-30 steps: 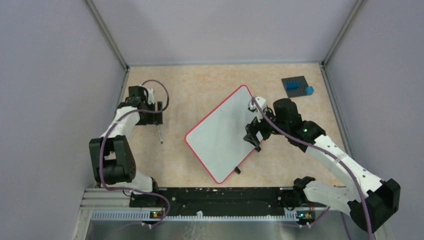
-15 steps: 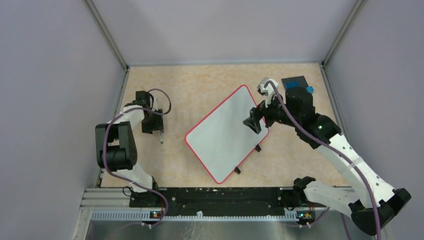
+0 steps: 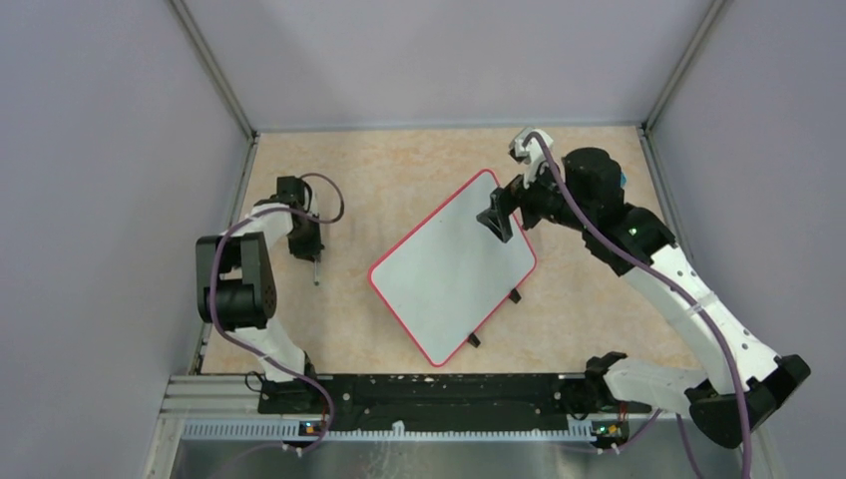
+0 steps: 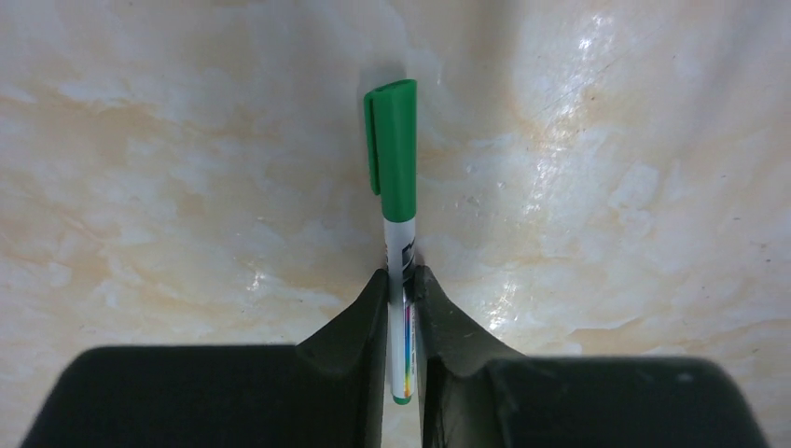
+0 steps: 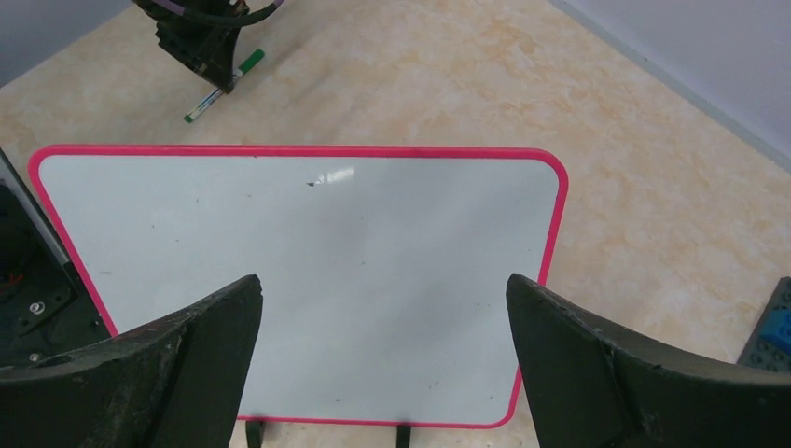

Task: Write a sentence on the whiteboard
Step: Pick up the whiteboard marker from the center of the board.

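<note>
The whiteboard [image 3: 449,269] lies tilted in the middle of the table, blank, with a red-pink frame and black clip feet [image 3: 515,295]; it also fills the right wrist view [image 5: 308,271]. A green-capped marker [image 4: 396,149] lies on the table at the left [image 3: 317,271]. My left gripper [image 4: 401,280] is shut on its white barrel, and the cap sticks out beyond the fingertips. My right gripper [image 5: 384,280] hangs wide open above the board's far right corner [image 3: 496,222], holding nothing.
A dark studded plate with blue bricks [image 5: 774,327] sits at the far right, mostly hidden behind the right arm in the top view. Grey walls close in the table on three sides. A black rail [image 3: 429,394] runs along the near edge.
My left gripper came down over the marker and closed on its barrel. The right arm swung from the board's near right edge up towards its far corner, jaws still open.
</note>
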